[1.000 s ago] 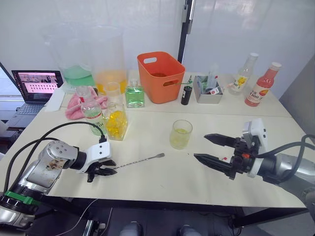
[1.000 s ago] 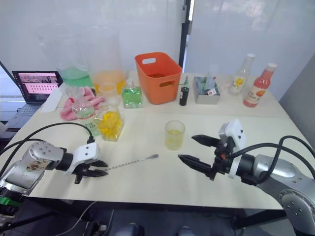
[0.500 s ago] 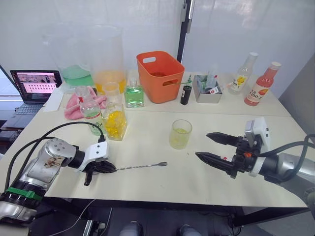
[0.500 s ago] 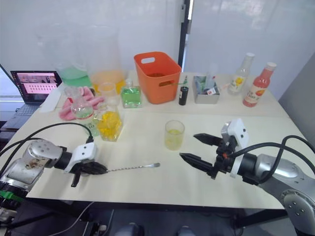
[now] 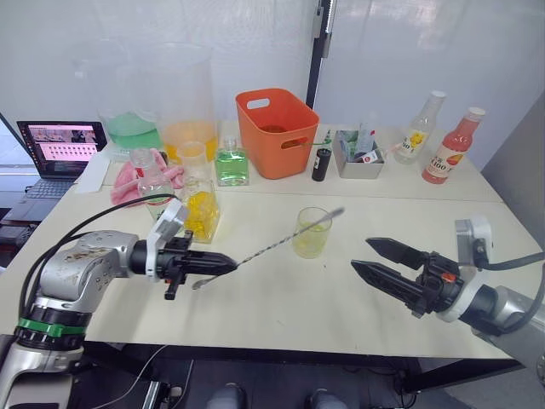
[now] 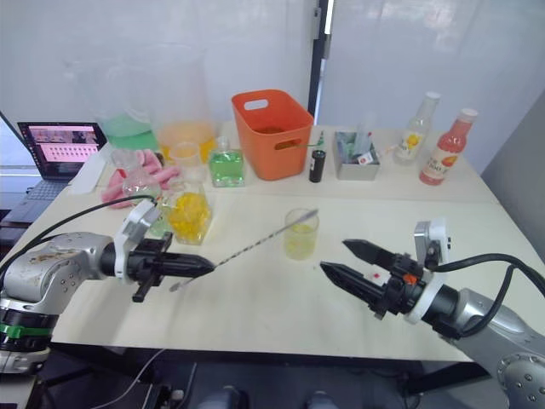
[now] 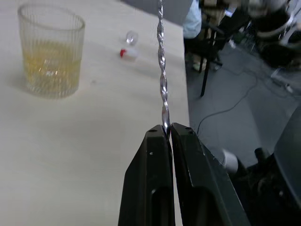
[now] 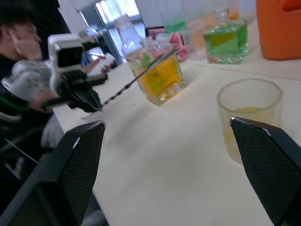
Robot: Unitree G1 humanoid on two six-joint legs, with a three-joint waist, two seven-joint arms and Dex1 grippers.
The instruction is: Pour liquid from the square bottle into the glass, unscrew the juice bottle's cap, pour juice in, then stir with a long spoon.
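Your right tool (image 5: 385,259) hovers over the table (image 5: 281,298) with its fingers spread wide, holding nothing. Your left tool (image 5: 223,265) is pinched tight on the long spoon (image 5: 272,245), lifted clear of the table and slanting up toward the glass (image 5: 312,233). Beyond it, the square bottle (image 5: 201,211) stands beside the juice bottle (image 5: 153,192).

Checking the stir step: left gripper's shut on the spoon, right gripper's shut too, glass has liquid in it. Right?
Not quite: the right gripper is open, fingers spread apart, as the left eye view shows. The left gripper is shut on the spoon, and the glass holds yellowish liquid.
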